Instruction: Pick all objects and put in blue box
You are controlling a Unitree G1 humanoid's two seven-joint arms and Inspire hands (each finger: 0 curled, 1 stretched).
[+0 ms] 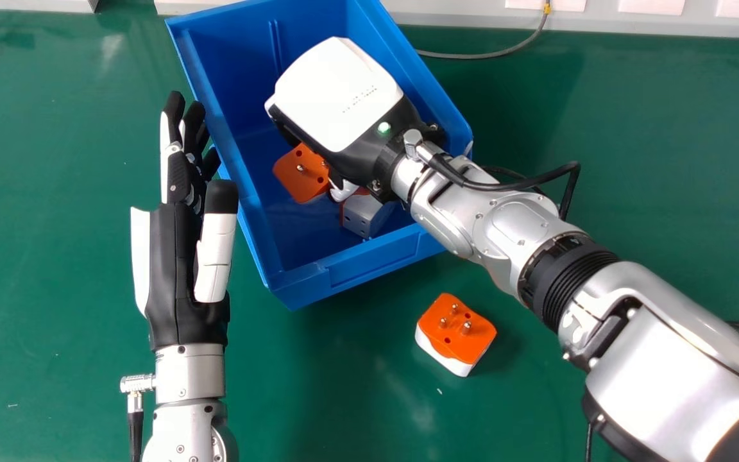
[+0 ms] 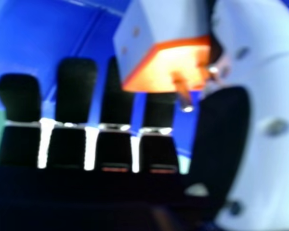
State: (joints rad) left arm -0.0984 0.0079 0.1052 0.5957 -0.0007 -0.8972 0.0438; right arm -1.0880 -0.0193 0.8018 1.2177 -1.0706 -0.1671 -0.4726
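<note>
Right arm [image 1: 517, 234] crosses the right wall of the blue box [image 1: 369, 260], right hand [image 1: 337, 96] over the middle, blocking that side; left hand [image 1: 180, 269] right beside the left wall, in the way there; room to go in at far left and near left corners; gray block [image 1: 364, 215] obstructs the box floor; passage across desk [image 1: 331, 385] between left hand and near plug adapter [image 1: 456, 330].
</note>
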